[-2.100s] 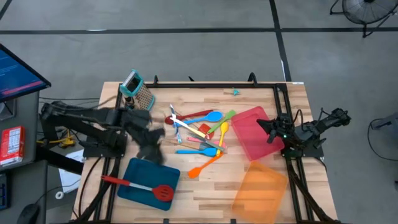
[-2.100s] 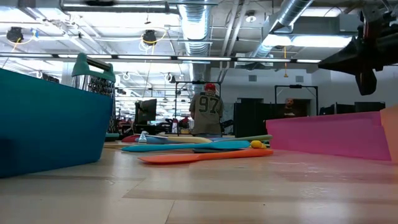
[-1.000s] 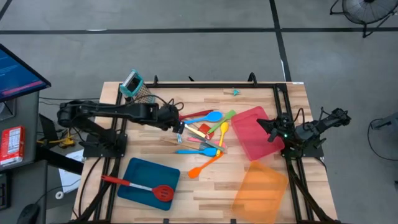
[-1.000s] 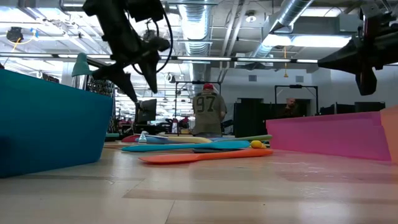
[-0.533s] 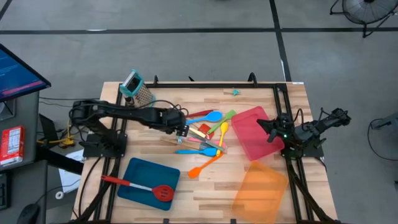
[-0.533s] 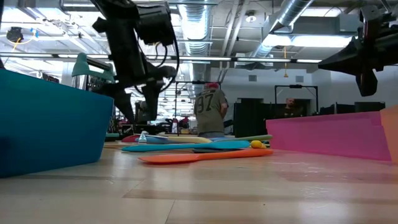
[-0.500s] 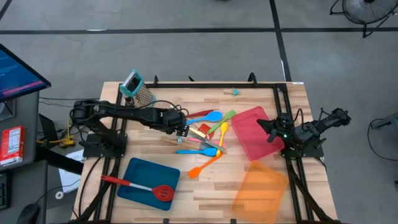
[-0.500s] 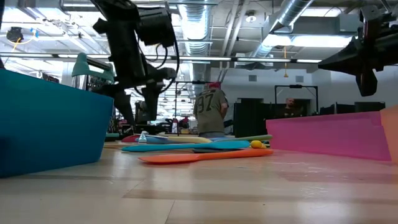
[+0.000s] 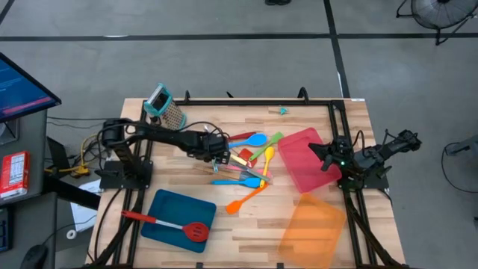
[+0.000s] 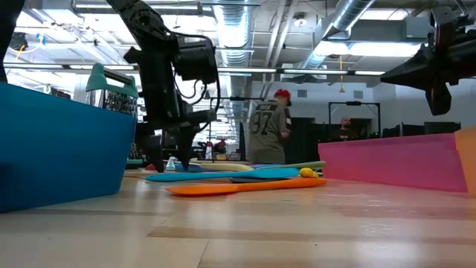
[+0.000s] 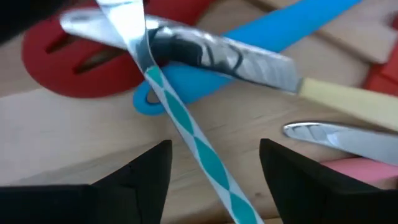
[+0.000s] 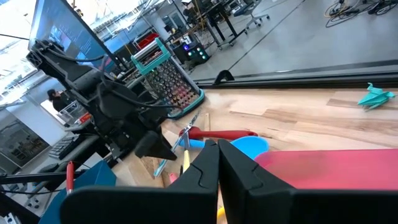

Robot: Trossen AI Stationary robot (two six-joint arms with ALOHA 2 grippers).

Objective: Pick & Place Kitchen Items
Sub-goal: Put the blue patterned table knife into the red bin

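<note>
A heap of kitchen items lies mid-table: a blue spoon (image 9: 252, 140), green (image 9: 270, 142), yellow (image 9: 267, 160), orange (image 9: 250, 196) and pink ones. My left gripper (image 9: 218, 155) hangs open just above the heap's left end, pointing steeply down. In the left wrist view its fingers (image 11: 140, 177) stand on either side of a metal utensil's teal-and-white striped handle (image 11: 186, 127) without visibly touching it. That handle crosses a blue handle (image 11: 186, 81) and a red slotted head (image 11: 68, 62). My right gripper (image 12: 217, 168) waits shut at the table's right edge.
A blue tray (image 9: 168, 209) at the near left holds a red turner (image 9: 170, 224). A pink-red tray (image 9: 302, 158) and an orange tray (image 9: 314, 228) lie on the right. A box grater (image 9: 166, 107) stands at the far left. A person (image 10: 269, 123) walks in the room behind.
My left gripper has sunk from well above the table to just over the left end of the utensil heap, tipping more steeply downward. The utensils have stayed put. The person in the room behind has stepped to the right.
</note>
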